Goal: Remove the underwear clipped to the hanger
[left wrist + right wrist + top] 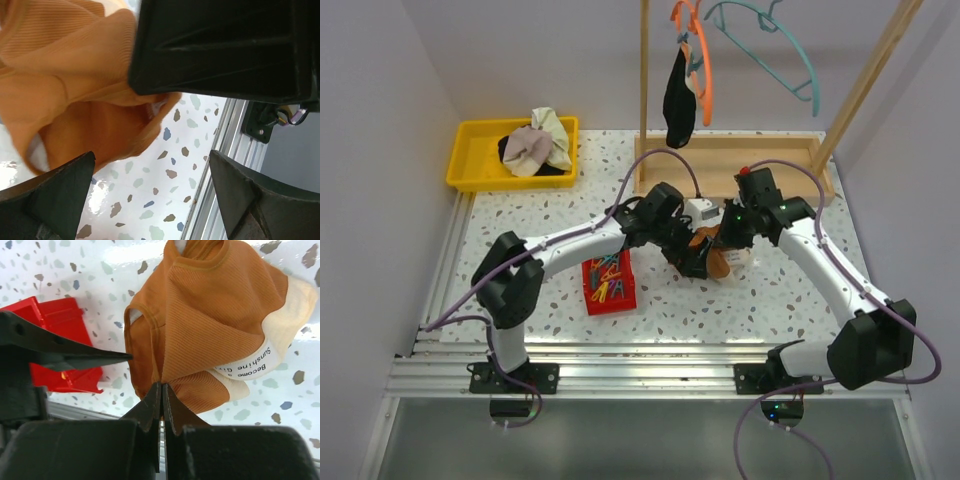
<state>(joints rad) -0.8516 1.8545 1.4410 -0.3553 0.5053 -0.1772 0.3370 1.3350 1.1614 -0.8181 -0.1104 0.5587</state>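
The rust-brown underwear [210, 320], with cream parts and a white printed label, hangs bunched just above the table between the two arms [718, 258]. My right gripper [162, 388] is shut on a fold of it at its lower edge. My left gripper [152, 185] stands wide open right beside it, with the brown cloth [75, 85] off its left finger and partly between the tips. One of its fingers [75, 352] reaches in from the left in the right wrist view. The black underwear [678, 100] hangs from the orange hanger [704, 70] on the rack.
A red basket [608, 283] of clothes pegs sits left of the grippers. A yellow tray [470, 165] with a pale cloth bundle [540, 142] is at the back left. The wooden rack base [820, 165] lies behind, a teal hanger [775, 55] above it. The table's metal rail [235, 135] runs close by.
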